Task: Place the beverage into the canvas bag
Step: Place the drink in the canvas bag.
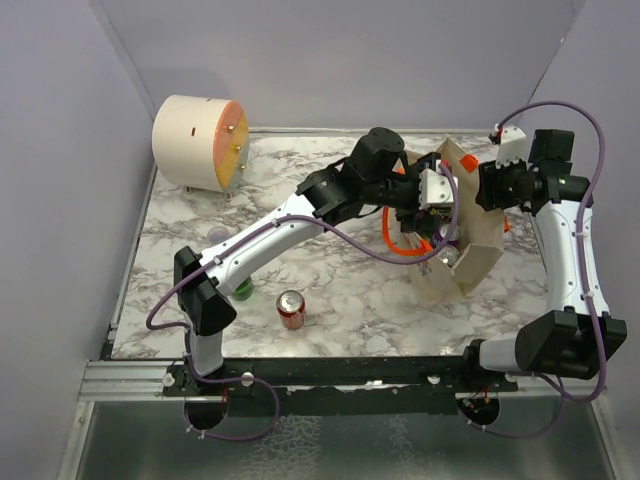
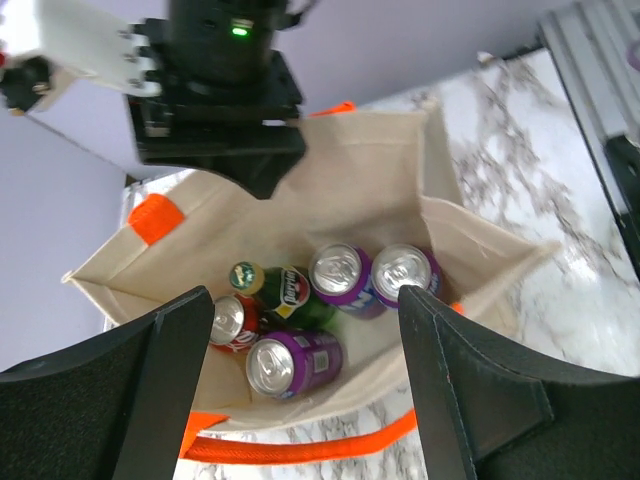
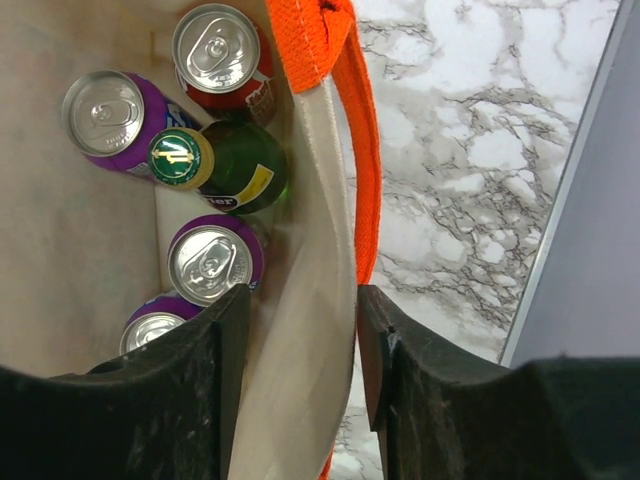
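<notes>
The canvas bag [image 1: 470,255] stands open at the right of the table, orange handles hanging outside. Inside it lie three purple cans [image 2: 340,280], a red can [image 2: 232,322] and a green bottle [image 2: 285,290]. My left gripper [image 1: 432,215] hangs open over the bag's mouth [image 2: 305,305], nothing between its fingers. My right gripper [image 1: 480,190] is open and straddles the bag's far wall [image 3: 310,250], one finger inside and one outside [image 3: 300,310]. Another beverage, a red can [image 1: 291,309], stands upright on the table near the front edge.
A large cream cylinder [image 1: 198,142] lies on its side at the back left. A green object [image 1: 243,291] sits partly hidden under my left arm. An orange handle [image 3: 360,150] hangs down the bag's outer side. Walls close in the table.
</notes>
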`<state>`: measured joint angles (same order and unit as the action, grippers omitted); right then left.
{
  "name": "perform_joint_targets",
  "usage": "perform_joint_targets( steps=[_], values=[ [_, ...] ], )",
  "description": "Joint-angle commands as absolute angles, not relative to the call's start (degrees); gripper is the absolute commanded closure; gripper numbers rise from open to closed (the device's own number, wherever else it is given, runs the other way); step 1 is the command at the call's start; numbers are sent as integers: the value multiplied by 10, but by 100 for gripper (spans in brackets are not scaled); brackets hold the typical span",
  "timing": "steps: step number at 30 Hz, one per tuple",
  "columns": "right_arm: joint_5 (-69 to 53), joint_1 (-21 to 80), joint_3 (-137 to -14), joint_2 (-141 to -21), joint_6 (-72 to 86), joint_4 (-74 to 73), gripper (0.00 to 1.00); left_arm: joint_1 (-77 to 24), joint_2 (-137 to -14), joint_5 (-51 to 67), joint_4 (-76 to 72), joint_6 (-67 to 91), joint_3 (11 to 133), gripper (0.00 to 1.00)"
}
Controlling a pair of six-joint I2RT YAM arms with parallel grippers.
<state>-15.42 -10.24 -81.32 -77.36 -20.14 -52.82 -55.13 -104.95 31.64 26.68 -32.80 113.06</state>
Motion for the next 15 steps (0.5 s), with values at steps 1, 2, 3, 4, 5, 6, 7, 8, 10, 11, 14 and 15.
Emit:
perform_joint_targets(
  steps=[1,2,3,4,5,6,7,8,10,11,14,15],
  values=[
    [-184,-105,-806,-782,-183,-523,56,-548,-1093,234,152,-186,1154,23],
    [-184,-105,-806,-785,-181,-523,57,-548,-1105,216,140,-165,1160,23],
    [-185,-105,-807,-787,-180,-522,59,-548,-1119,202,131,-147,1168,23],
    [-185,-105,-806,-788,-179,-519,61,-548,-1132,190,125,-133,1179,23],
    [-184,-105,-805,-788,-177,-516,62,-548,-1148,179,120,-122,1189,23],
    [-184,-105,-804,-788,-176,-514,63,-548,-1161,166,117,-111,1199,23],
    [-185,-106,-804,-789,-175,-512,65,-548,-1174,149,115,-104,1208,23],
    [-186,-106,-803,-789,-174,-511,66,-548,-1186,136,113,-100,1215,23],
    [-188,-106,-802,-790,-170,-511,69,-548,-1206,112,108,-99,1229,23],
    [-189,-106,-799,-791,-168,-510,70,-548,-1216,103,103,-102,1234,23],
    [-193,-106,-793,-790,-161,-506,73,-548,-1244,70,100,-103,1255,23],
    [-194,-106,-792,-789,-159,-504,74,-548,-1252,62,98,-103,1259,23]
  ],
)
